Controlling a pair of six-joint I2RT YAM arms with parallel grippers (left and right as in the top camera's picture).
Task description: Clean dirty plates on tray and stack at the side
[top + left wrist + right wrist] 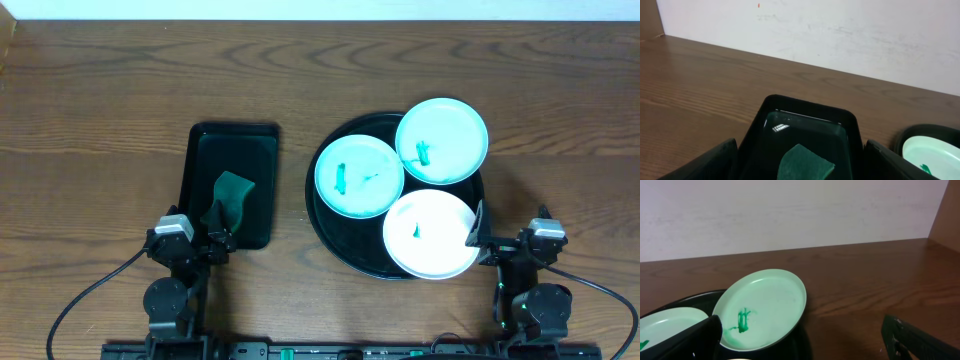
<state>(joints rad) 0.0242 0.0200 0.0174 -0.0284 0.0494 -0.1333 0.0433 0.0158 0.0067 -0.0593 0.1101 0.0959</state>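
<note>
Since all three plates lie marked on the tray, cleaning seemingly has not begun. Left of the tray, the sponge lies just before the left hand, spread wide and empty. The right hand, likewise open and empty, hovers at the tray's near-right rim. Next: grip the sponge.

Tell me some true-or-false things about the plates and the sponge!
1. Three plates sit on the round black tray. True.
2. The white plate is farthest from the robot. False: it is the nearest one; a mint plate is farthest.
3. The green sponge lies in the rectangular tray. True.
4. The right gripper holds a plate. False: it is open and holds nothing.
</note>
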